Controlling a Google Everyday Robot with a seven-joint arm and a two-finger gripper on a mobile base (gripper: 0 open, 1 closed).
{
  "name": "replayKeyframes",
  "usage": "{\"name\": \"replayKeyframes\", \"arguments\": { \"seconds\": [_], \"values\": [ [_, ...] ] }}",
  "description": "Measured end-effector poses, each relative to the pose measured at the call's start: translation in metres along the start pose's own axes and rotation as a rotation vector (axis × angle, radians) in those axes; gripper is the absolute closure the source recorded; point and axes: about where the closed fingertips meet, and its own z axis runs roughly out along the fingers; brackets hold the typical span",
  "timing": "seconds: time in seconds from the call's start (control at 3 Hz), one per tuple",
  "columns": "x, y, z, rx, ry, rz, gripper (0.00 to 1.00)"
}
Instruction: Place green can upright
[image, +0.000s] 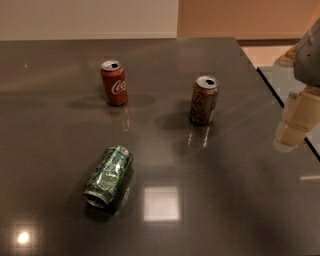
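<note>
The green can (108, 176) lies on its side on the dark grey table (210, 210), left of centre and near the front, with its silver top facing the front left. My gripper (292, 127) hangs at the right edge of the view, above the table's right side, far from the green can and holding nothing that shows.
A red Coca-Cola can (114, 83) stands upright at the back left. A brown-gold can (203, 100) stands upright at the back centre-right. The table's right edge (280, 97) runs diagonally just by the gripper, with a second surface beyond it.
</note>
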Motion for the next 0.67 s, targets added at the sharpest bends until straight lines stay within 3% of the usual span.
{"name": "replayKeyframes", "arguments": {
  "seconds": [0.67],
  "values": [
    [-0.012,-0.009,-0.002,-0.014,-0.019,-0.034,0.00]
  ]
}}
